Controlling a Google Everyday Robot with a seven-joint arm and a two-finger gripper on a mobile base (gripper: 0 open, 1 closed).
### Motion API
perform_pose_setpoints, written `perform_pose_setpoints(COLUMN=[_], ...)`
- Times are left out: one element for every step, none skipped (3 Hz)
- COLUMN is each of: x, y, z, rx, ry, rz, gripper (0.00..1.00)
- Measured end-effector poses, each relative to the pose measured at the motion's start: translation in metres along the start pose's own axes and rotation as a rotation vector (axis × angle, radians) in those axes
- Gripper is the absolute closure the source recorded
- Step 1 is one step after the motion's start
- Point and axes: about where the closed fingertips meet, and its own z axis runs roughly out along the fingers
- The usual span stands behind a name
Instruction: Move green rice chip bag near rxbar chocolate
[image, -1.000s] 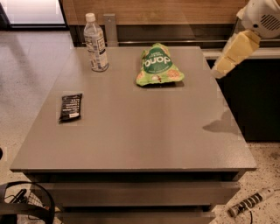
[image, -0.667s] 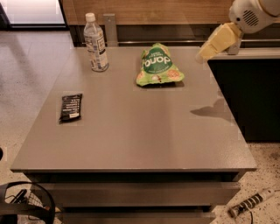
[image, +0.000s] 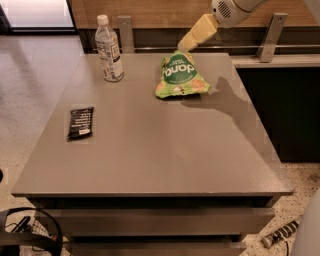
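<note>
The green rice chip bag lies flat on the far middle of the grey table, with its dark green logo facing up. The rxbar chocolate is a small black bar lying near the table's left edge. My gripper reaches in from the upper right and hovers well above the far end of the bag. It holds nothing that I can see.
A clear water bottle with a white cap stands at the table's far left. A wooden wall and metal rail run behind the table. A dark cabinet stands to the right. Cables lie on the floor at the lower left.
The gripper has moved left from beyond the table's right far corner to above the far end of the green bag. The bag, bar and bottle have not moved.
</note>
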Motion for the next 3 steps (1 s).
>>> perform_pose_setpoints(x=[0.0, 0.0, 0.01], y=[0.0, 0.006, 0.004], z=[0.0, 0.031, 0.067], rx=[0.0, -0.013, -0.041], ry=[0.0, 0.05, 0.086], rz=[0.0, 0.017, 0.072], gripper=[0.0, 0.0, 0.0])
